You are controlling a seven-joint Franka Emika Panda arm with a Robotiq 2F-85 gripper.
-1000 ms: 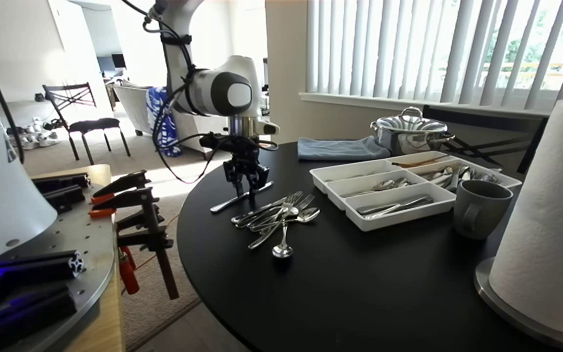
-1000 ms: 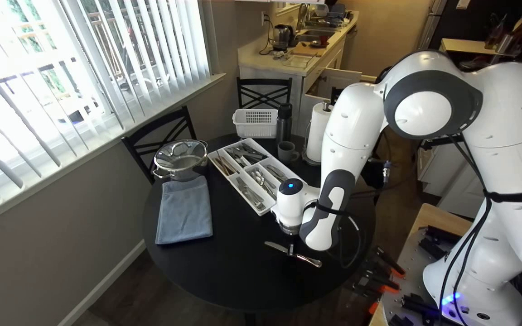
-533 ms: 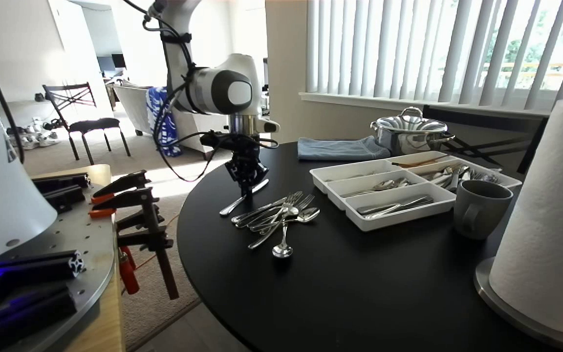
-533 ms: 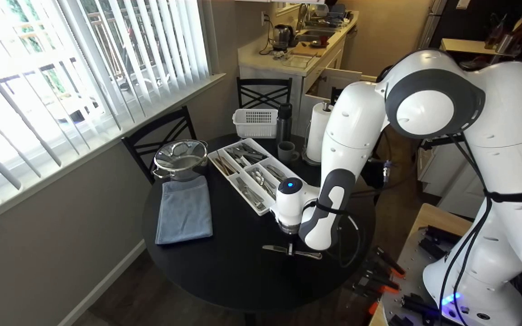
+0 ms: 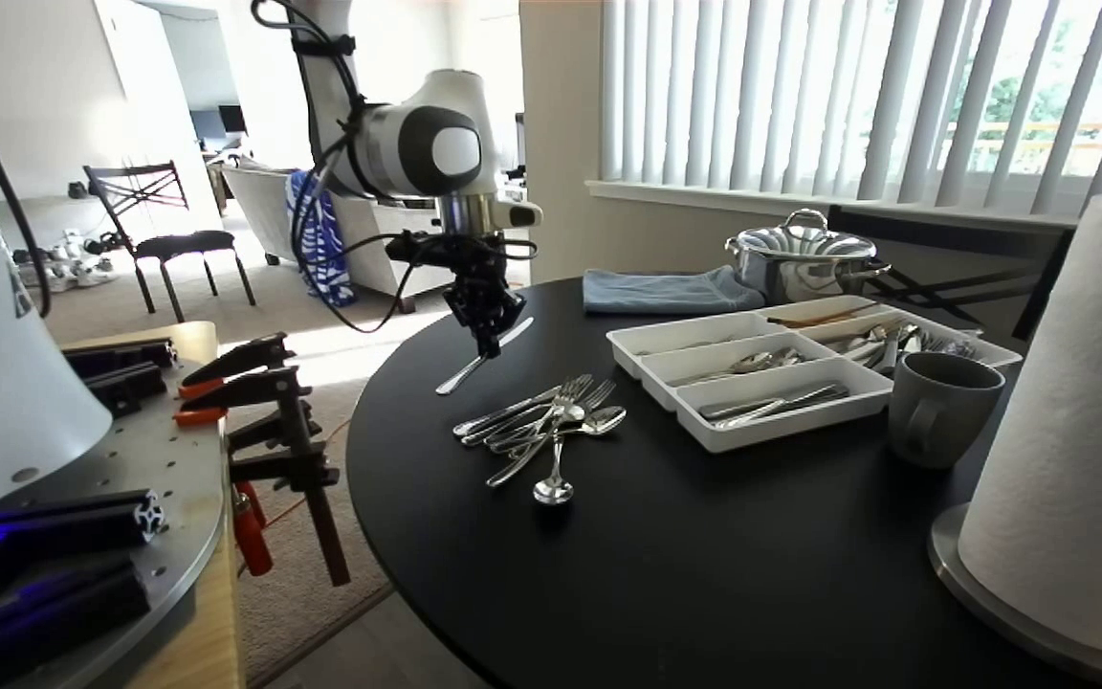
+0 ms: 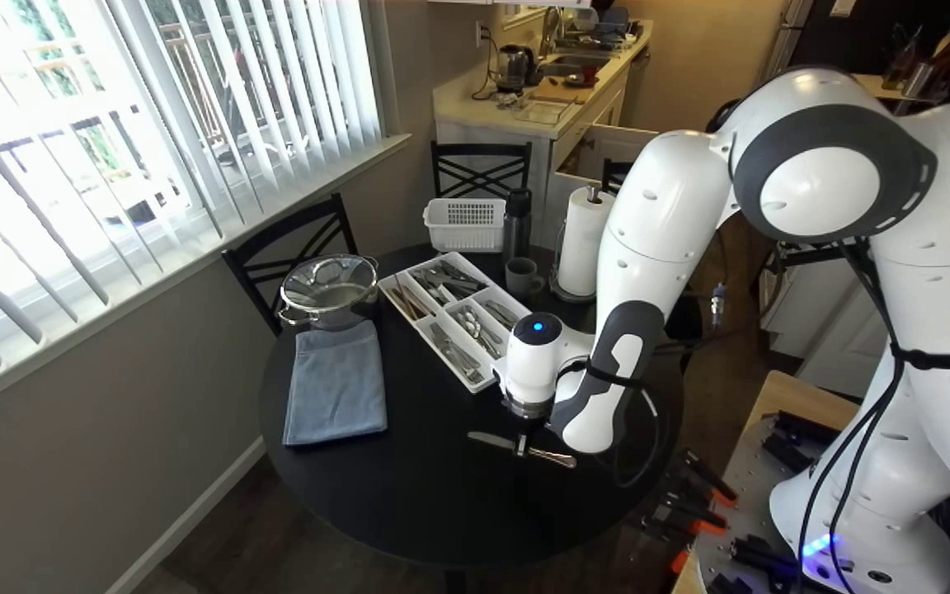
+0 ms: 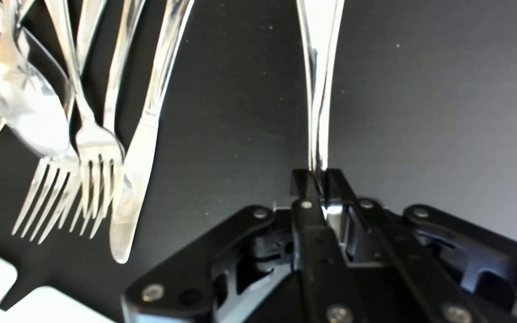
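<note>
Wrist view: black Robotiq gripper (image 7: 317,176), fingers (image 7: 302,183) clenched on one silver-coloured table knife (image 7: 320,76) at mid-length, held over black tabletop (image 7: 240,103); apart from it, loosely heaped forks (image 7: 99,143), spoons (image 7: 43,121) and a second table knife (image 7: 142,152); in both exterior views, one white compartmented cutlery tray (image 5: 800,424) containing more flatware (image 6: 475,326).
</note>
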